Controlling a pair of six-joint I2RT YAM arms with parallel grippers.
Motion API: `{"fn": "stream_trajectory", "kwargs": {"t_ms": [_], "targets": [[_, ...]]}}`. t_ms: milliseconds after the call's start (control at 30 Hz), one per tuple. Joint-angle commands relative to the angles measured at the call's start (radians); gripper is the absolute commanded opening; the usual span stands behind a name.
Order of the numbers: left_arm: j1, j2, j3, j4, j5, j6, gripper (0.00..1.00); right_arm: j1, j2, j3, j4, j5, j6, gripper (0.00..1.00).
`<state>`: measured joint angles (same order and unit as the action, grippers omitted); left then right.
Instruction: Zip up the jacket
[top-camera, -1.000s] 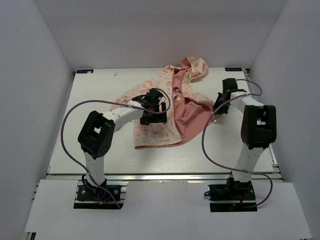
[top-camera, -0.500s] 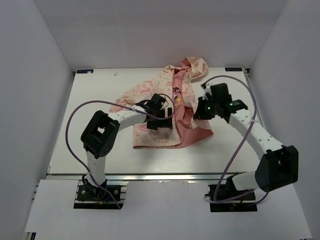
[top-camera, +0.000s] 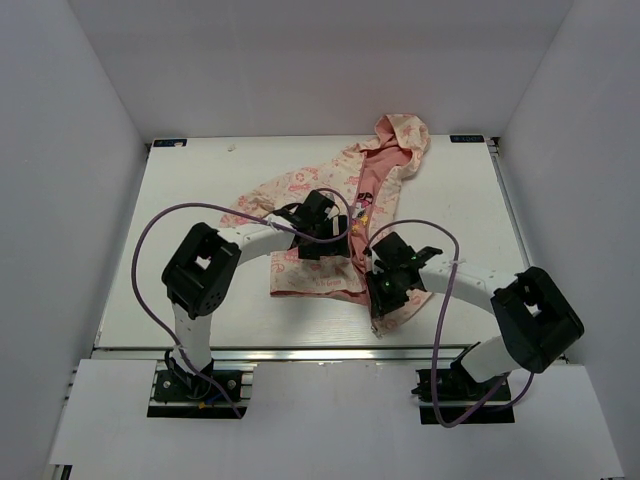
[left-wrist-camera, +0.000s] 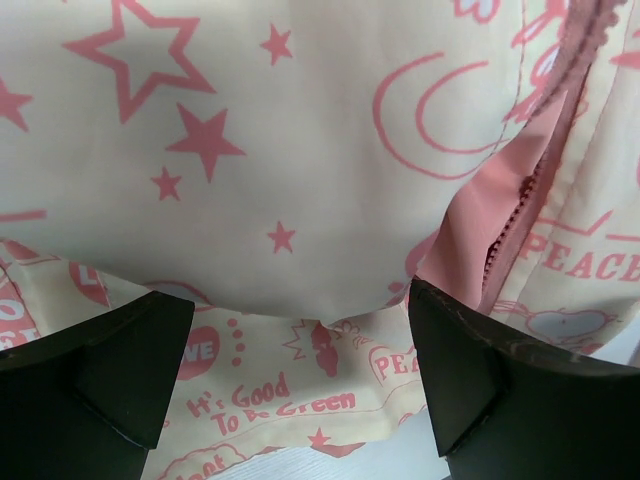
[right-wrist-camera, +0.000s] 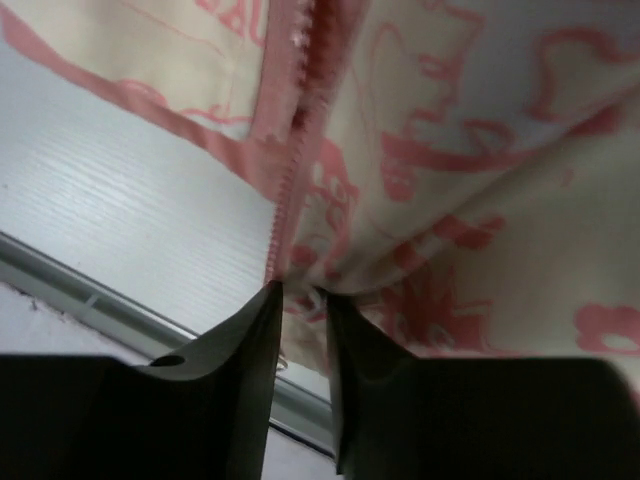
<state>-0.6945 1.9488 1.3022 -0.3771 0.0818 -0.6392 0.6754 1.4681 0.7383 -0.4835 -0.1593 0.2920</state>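
Observation:
The jacket (top-camera: 310, 272) lies in the middle of the table, cream with a pink print, its hood (top-camera: 402, 138) towards the far side. My left gripper (top-camera: 322, 232) is open over the left front panel, its fingers wide apart above the printed fabric (left-wrist-camera: 250, 150), with the pink zipper strip (left-wrist-camera: 522, 200) just right of them. My right gripper (top-camera: 386, 292) is opening at the jacket's right front edge (right-wrist-camera: 480, 150), releasing fabric beside the pink zipper strip (right-wrist-camera: 296, 150) near the table's front edge.
The white table (top-camera: 180, 230) is boxed in by white walls at the left, right and back. Its near-edge metal rail (right-wrist-camera: 100, 290) runs just below my right gripper. Purple cables loop over both arms.
My right arm has swung from the far right to the near middle, pulling the jacket's right panel over the pink lining. My left gripper has shifted slightly right on the left panel.

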Motion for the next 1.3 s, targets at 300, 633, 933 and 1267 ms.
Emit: {"fn": "stream_trajectory", "kwargs": {"t_ms": [300,633,933,1267], "targets": [[-0.033,-0.008,-0.070,-0.031,-0.014,-0.036,0.98,0.072,-0.193,0.003,-0.036,0.153,-0.014,0.66],[-0.046,-0.021,-0.078,-0.036,-0.034,-0.043,0.98,0.084,-0.203,-0.051,-0.063,0.251,0.075,0.72],[-0.050,-0.017,-0.060,-0.055,-0.046,-0.045,0.98,0.182,-0.131,-0.082,-0.035,0.346,0.174,0.79],[-0.050,-0.016,-0.044,-0.083,-0.065,-0.045,0.98,0.243,-0.032,-0.096,-0.032,0.419,0.279,0.56]]}}
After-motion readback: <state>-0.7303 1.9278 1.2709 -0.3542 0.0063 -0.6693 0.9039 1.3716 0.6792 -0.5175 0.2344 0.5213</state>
